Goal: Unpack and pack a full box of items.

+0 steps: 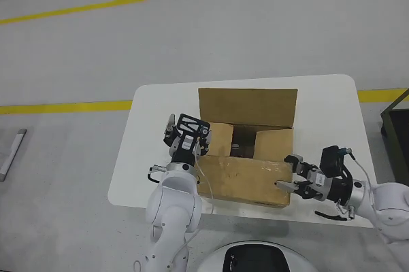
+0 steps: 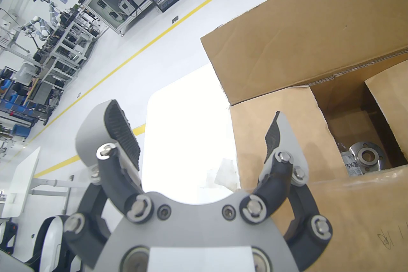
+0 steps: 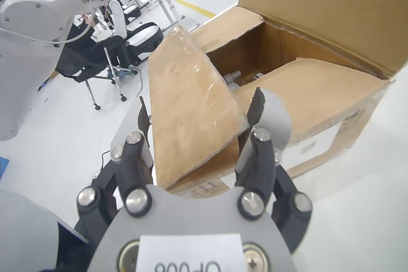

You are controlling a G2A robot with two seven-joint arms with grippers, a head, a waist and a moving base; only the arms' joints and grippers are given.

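Cardboard box (image 1: 245, 163) is sitting about mid-frame in the top view on the white table (image 1: 326, 102). Its back flap (image 1: 248, 107) is standing up and the 2 side flaps (image 1: 220, 139) are half folded in. Peek inside and there's a metal flange (image 2: 366, 157) lying in there. Left gripper (image 1: 187, 127) is at the box's left edge, fingers (image 2: 122, 126) spread wide with nothing in them, 1 over a side flap and 1 over the table. Right gripper (image 1: 286, 171) is by the box's lower right corner, also spread apart, and the end of the taped front flap (image 3: 191, 94) sits between its fingers. Can't tell if they touch it.
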